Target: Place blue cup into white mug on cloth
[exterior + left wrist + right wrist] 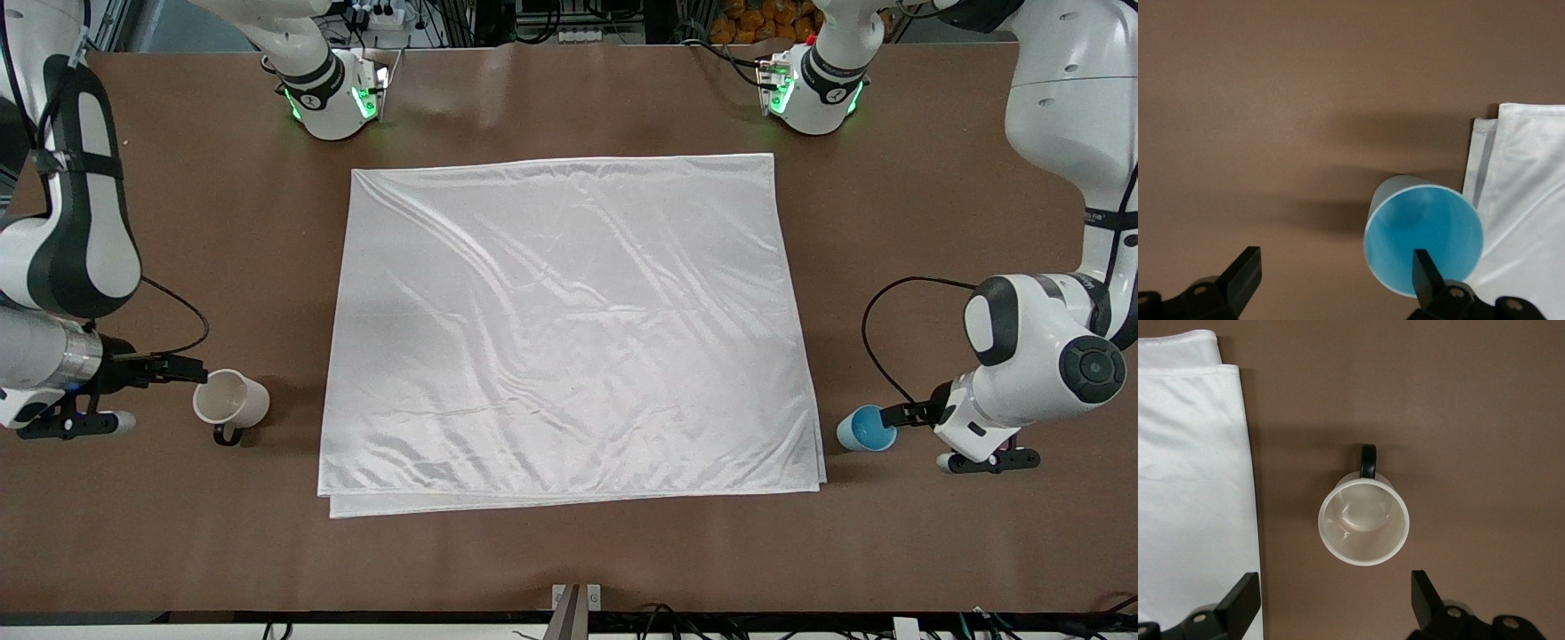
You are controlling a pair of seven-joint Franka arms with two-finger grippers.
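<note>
- Cloth (569,329) spread across the frame's centre on the brown tabletop (569,560); white mug (231,400) at lower left, off the fabric, beside the right pincer (182,369); blue cup (867,429) at lower right, also off the fabric, at the left pincer (893,415).
- Left wrist view: left pincer (1331,270) spread wide, one fingertip (1425,270) over the blue cup's (1425,233) open mouth; cloth (1525,200) edge at frame right.
- Right wrist view: right pincer (1335,593) spread, apart from the white mug (1363,523) at centre, black handle toward the frame's top; cloth (1191,487) at frame left.
</note>
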